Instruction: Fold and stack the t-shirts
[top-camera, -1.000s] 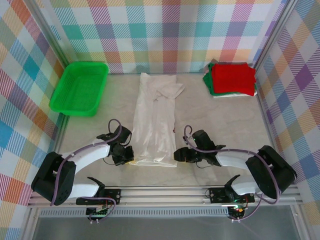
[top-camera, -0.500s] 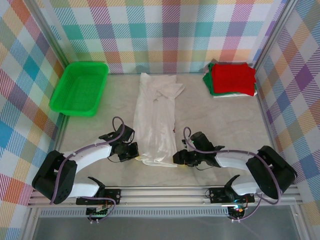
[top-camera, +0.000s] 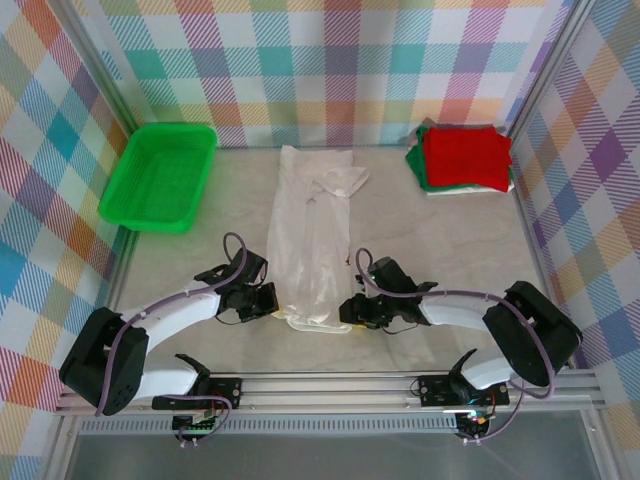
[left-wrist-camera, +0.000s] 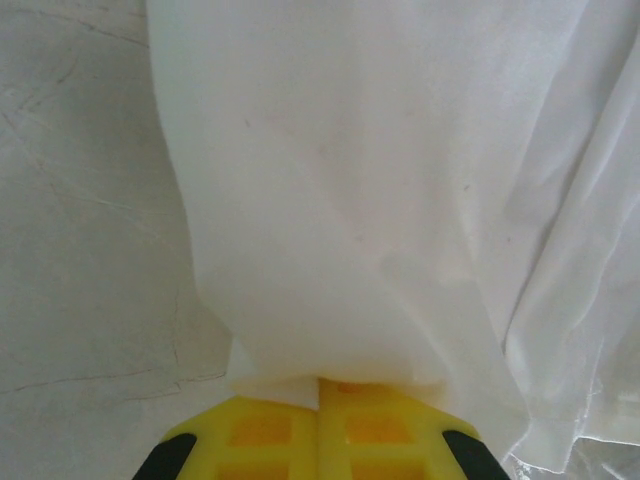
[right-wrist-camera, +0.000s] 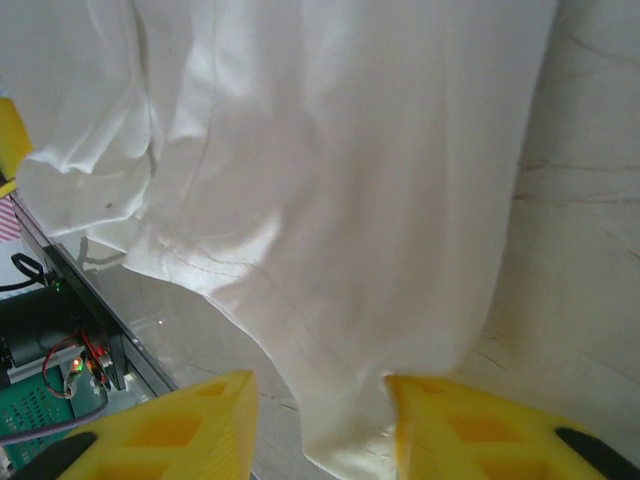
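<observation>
Both grippers have come inward since a second ago, and the near hem of the white t-shirt (top-camera: 312, 235) is now drawn narrower between them.

From the left: the green tray (top-camera: 148, 224) stands at the far left of the table (top-camera: 190, 255), well apart from the work. The left gripper (top-camera: 268, 304) sits at the near left corner of the shirt. In its wrist view the yellow fingers (left-wrist-camera: 265, 435) are pressed together with the hem caught between them, so I take it as clamped on the cloth. The shirt itself lies in the middle of the table as a long strip, its sides already folded in, running from the near edge toward the back wall. The right gripper (top-camera: 350, 312) is at the near right corner. Its fingers (right-wrist-camera: 190, 425) stand apart with the hem lying in the gap, not pinched yet. In the far right corner lies the stack of folded red and green t-shirts (top-camera: 465, 155).

I judge the step in hand to be taking both near corners, to fold the strip away from me. For the next move the right jaws must first close on the hem. Then both arms should lift together, at equal height, and carry the hem toward the far end, so that the cloth does not skew.
</observation>
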